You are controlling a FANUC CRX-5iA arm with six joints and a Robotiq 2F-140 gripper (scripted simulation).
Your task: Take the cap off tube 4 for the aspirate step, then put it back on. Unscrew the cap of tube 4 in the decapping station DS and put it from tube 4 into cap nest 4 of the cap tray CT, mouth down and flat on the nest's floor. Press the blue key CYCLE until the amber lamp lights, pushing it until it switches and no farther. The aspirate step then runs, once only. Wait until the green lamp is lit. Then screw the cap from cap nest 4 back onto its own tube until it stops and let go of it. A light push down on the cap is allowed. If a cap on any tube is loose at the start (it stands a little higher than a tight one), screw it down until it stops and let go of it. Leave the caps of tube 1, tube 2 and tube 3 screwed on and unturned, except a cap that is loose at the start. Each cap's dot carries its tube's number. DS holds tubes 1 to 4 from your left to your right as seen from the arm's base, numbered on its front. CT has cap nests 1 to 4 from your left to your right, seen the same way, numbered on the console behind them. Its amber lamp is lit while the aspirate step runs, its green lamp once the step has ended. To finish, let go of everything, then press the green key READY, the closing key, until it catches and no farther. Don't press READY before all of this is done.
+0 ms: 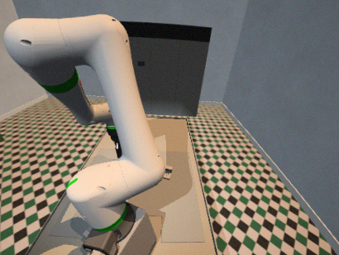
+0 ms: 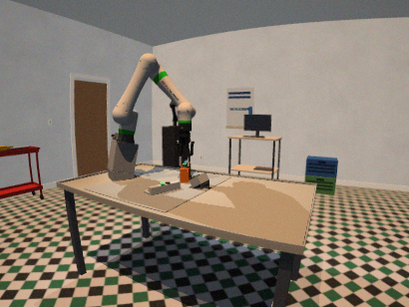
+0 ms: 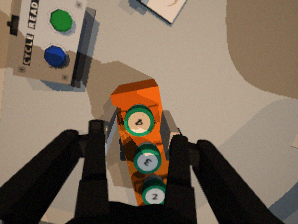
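In the wrist view the orange decapping station DS [image 3: 138, 97] stands on the table with green caps in a row. The cap of tube 4 [image 3: 138, 121] is at the far end, then the cap of tube 3 [image 3: 147, 160] and the cap of tube 2 [image 3: 153, 195]. My gripper [image 3: 139, 118] hovers above the station, partly open and empty. Its two black fingers stand on either side of the row, level with caps 3 and 4, touching neither. Tube 1 is hidden under the gripper body. In the exterior view the gripper [image 2: 185, 158] hangs just above the station [image 2: 185, 174].
The console with the green key READY [image 3: 62, 20] and the blue key CYCLE [image 3: 55, 56] lies at the upper left of the wrist view. A corner of the white cap tray [image 3: 162, 7] shows at the top edge. In the top view the arm hides most of the table.
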